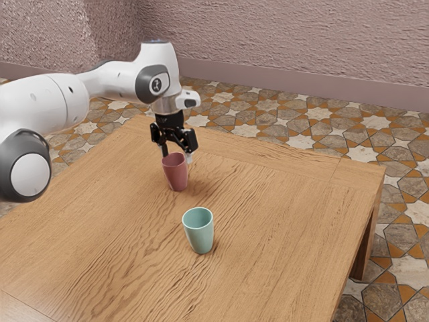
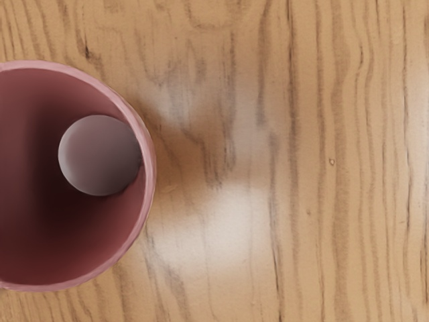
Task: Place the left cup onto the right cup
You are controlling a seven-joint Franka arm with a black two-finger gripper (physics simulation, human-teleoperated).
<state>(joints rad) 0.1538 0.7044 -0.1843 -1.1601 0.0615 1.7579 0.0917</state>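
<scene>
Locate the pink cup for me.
The pink cup stands upright on the table just beneath the claw, toward the exterior view's left and farther back than the teal cup.

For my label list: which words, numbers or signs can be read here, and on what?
None can be read as words or numbers.
White mark on the grey joint cap of the arm: too small to read.
The pink cup, green cup, table: no text.

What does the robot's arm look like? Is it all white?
Mostly. The arm is fat, rounded white tubes with grey round caps at the joints, one bearing a small white mark. The gripper at its end is black, with two thin fingers.
</scene>
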